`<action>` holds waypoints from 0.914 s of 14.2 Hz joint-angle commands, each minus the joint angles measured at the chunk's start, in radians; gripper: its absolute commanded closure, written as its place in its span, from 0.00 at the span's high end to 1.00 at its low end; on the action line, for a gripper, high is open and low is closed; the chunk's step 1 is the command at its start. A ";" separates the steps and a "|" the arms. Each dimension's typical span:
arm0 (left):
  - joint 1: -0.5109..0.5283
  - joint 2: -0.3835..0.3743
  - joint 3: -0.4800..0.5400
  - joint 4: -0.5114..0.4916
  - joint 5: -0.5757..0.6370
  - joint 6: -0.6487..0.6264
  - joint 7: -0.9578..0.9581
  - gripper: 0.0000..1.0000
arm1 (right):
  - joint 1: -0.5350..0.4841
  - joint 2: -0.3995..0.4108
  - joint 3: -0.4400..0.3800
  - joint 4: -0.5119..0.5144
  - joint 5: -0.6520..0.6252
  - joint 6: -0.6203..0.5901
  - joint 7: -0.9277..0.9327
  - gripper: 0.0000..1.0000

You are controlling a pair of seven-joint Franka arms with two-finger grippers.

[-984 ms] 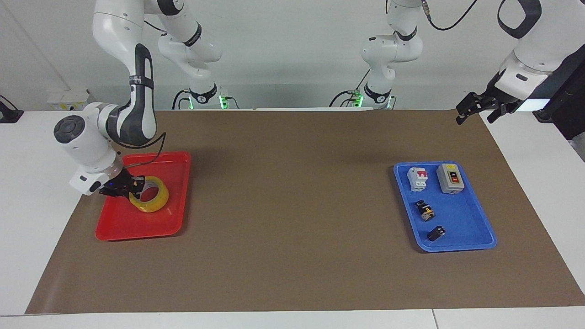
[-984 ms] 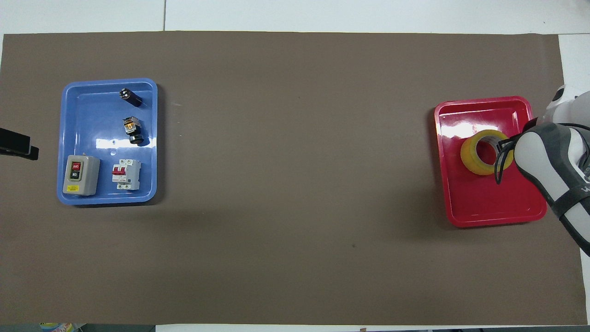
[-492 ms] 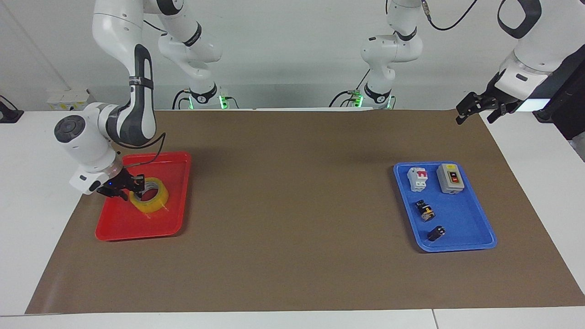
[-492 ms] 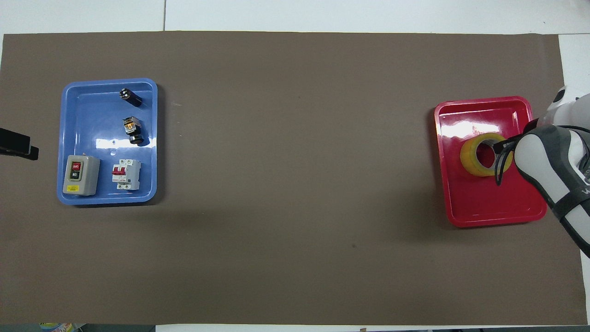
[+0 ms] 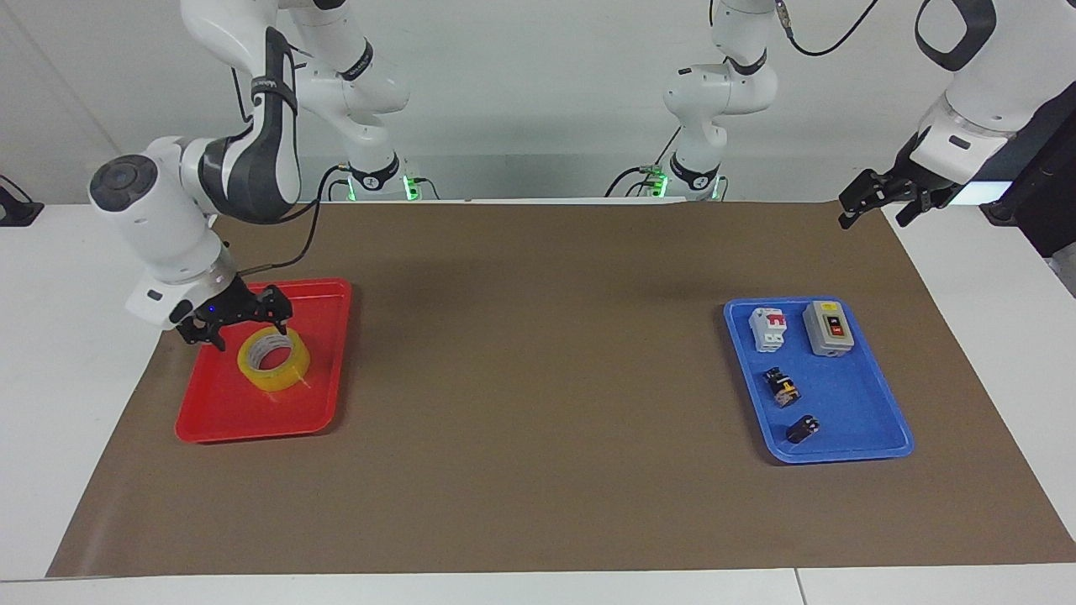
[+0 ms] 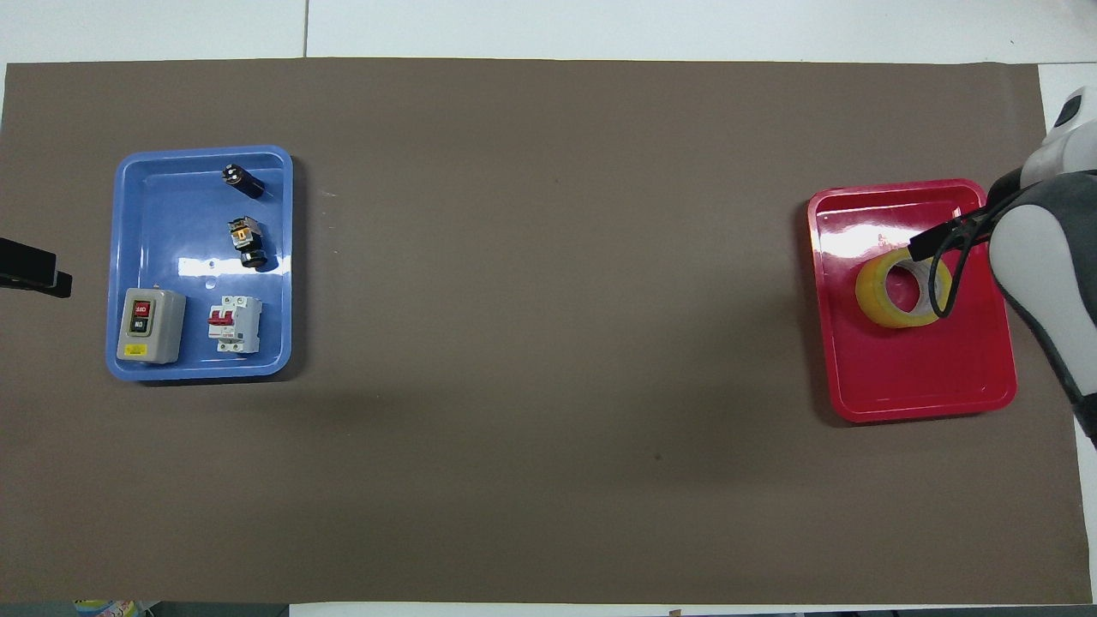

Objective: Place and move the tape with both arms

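Observation:
The yellow tape lies flat in the red tray, at the right arm's end of the table. My right gripper hangs open just over the roll's edge nearer the robots, touching nothing. In the overhead view the tape shows in the red tray, with one of the right gripper's fingers over its rim. My left gripper waits open and empty, in the air over the middle of the mat's edge at the left arm's end.
A blue tray at the left arm's end holds a grey switch box, a white breaker and two small black parts. A brown mat covers the table between the trays.
My right gripper opened, let go of the tape and rose from it. The roll settled flat in the red tray. The left arm has not moved.

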 commanded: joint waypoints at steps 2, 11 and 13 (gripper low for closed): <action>0.000 -0.025 0.000 -0.026 -0.013 0.008 0.010 1.00 | -0.008 -0.082 0.003 0.112 -0.007 -0.191 0.066 1.00; 0.000 -0.025 0.000 -0.026 -0.013 0.008 0.010 1.00 | -0.028 -0.161 -0.010 0.199 -0.026 -0.460 0.134 1.00; 0.000 -0.025 0.000 -0.026 -0.013 0.008 0.010 1.00 | -0.036 -0.164 -0.010 0.195 -0.024 -0.466 0.132 1.00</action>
